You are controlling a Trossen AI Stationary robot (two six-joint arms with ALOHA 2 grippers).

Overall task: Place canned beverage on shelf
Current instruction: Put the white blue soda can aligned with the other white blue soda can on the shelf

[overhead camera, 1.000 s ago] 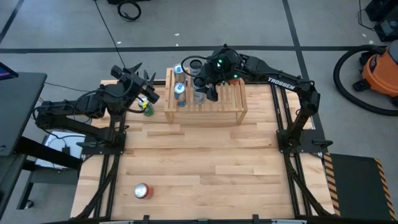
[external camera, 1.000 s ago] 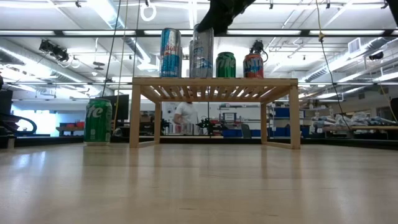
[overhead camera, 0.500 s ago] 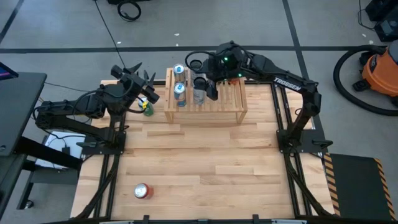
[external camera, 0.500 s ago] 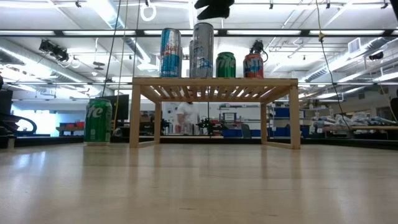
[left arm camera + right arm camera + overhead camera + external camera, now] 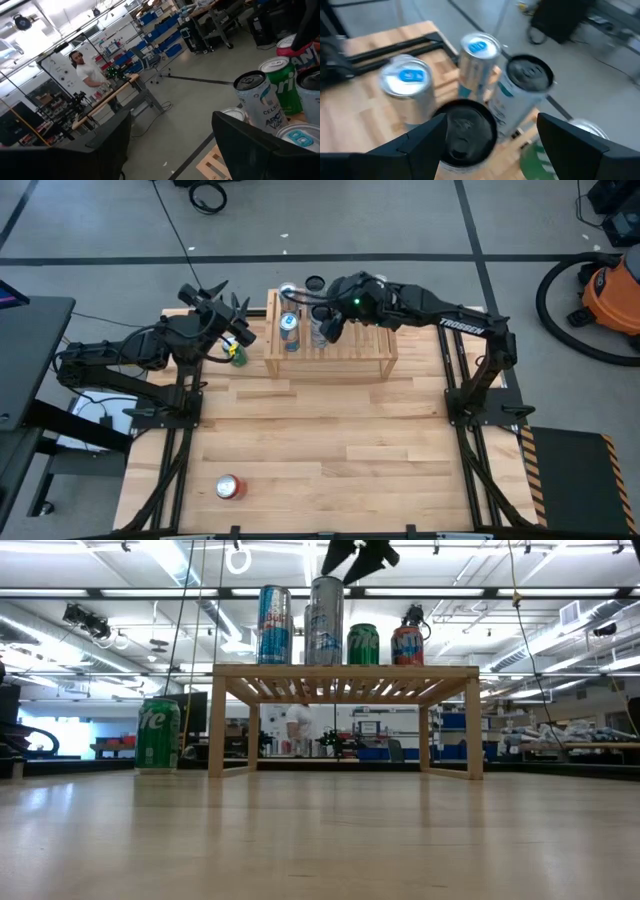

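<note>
Right gripper: your right gripper [image 5: 328,326] hangs above the shelf [image 5: 375,350], over the silver can [image 5: 325,622]; in the low view it [image 5: 358,552] shows clear above that can's top, touching nothing.
Right fingers: they stand apart with nothing between them; in the right wrist view the two dark fingers [image 5: 427,137] flank a dark can top [image 5: 467,127] below.
Left gripper: your left gripper [image 5: 240,320] waits at the table's left side, just beside the shelf's left end board, above a green can [image 5: 238,354] that stands on the table.
Left fingers: the left wrist view shows them [image 5: 100,145] apart, with nothing gripped.
Shelf: the light-wood rack stands at the far middle of the table [image 5: 330,440]; in the low view its slatted top [image 5: 345,670] carries four upright cans.
Cans on shelf: from left in the low view you see a blue-and-red can [image 5: 274,625], the tall silver can, a green can [image 5: 363,644] and an orange can [image 5: 407,644].
Off the shelf: the green can [image 5: 158,734] stands upright on the table left of the rack; a red can [image 5: 229,487] lies near the table's front left corner, well apart from the rest.
Background: a person in a white shirt [image 5: 90,75] stands in the room beyond the table.
</note>
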